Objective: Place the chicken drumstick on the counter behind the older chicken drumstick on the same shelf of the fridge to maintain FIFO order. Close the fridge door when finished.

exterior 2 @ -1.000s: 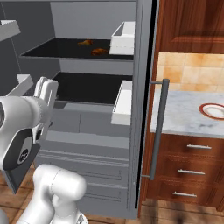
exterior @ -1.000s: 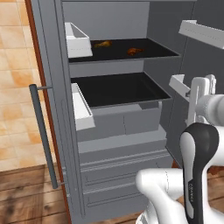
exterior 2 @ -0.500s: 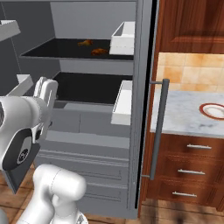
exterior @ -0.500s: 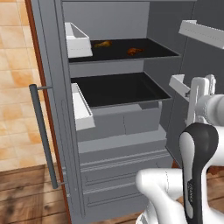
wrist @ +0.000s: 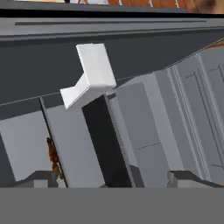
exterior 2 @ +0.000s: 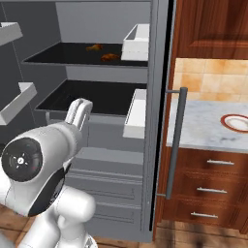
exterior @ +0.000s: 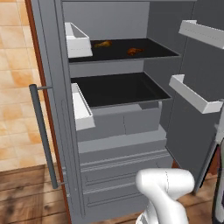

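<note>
Fridge (exterior: 118, 144) is standing open, grey inside, white door bins on both sides. Two orange-brown chicken drumsticks are lying on the upper black shelf (exterior: 153, 54): one (exterior: 134, 51) nearer the front, the other (exterior: 102, 43) farther back and left. Pincer (wrist: 113, 179) is empty, fingers apart, facing the interior. Marble bench (exterior 2: 203, 131) is sitting right of the fridge.

Grey fridge (exterior: 122, 131), black shelf (exterior: 148, 51), orange-brown drumsticks (exterior: 134, 51), white bins (exterior: 78, 40); beside fridge white-grey veined surface (exterior 2: 203, 133).

No text, label, brand, number or sign can be read anywhere.
</note>
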